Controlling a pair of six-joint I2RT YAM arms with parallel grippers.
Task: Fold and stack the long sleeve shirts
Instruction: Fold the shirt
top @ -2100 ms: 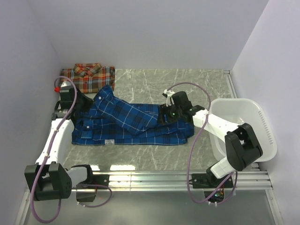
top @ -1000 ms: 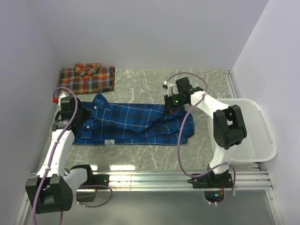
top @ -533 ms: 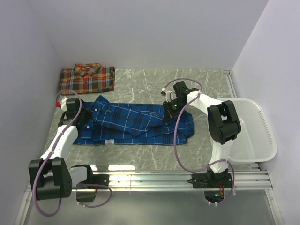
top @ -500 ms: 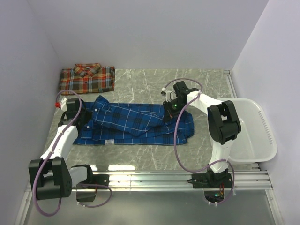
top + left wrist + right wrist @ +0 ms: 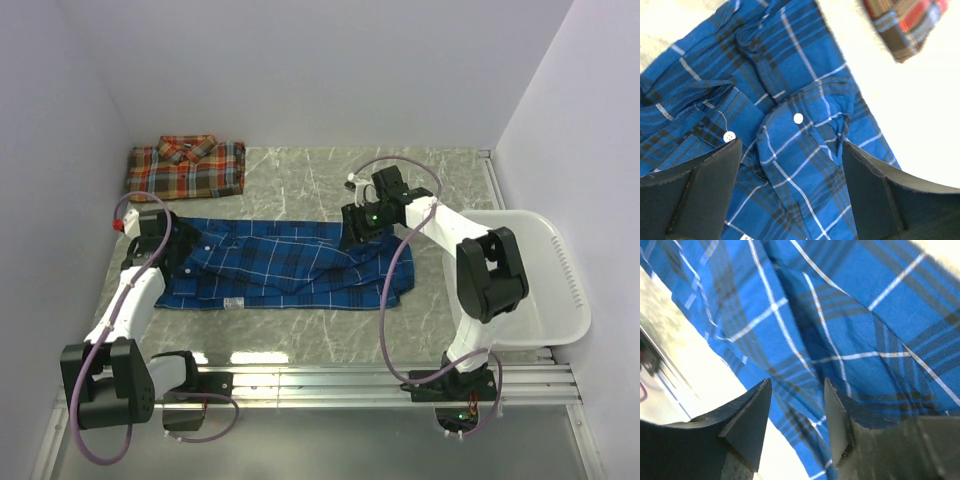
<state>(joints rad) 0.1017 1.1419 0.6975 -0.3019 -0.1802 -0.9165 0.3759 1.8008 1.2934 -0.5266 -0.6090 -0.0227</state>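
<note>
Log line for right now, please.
left gripper: open over blue shirt, cuff end | right gripper: open over its opposite end | red-orange shirt: folded, back-left corner

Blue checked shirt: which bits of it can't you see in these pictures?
Top view: the left end of the royal blue plaid cloth shirt sits under the left gripper, and its far right corner sits under the right gripper.
Left wrist view: black fingers cover the lower corners, and the shirt runs off the top, left and bottom edges.
Right wrist view: only close-up cloth shows; cuffs and collar lie outside the picture.
</note>
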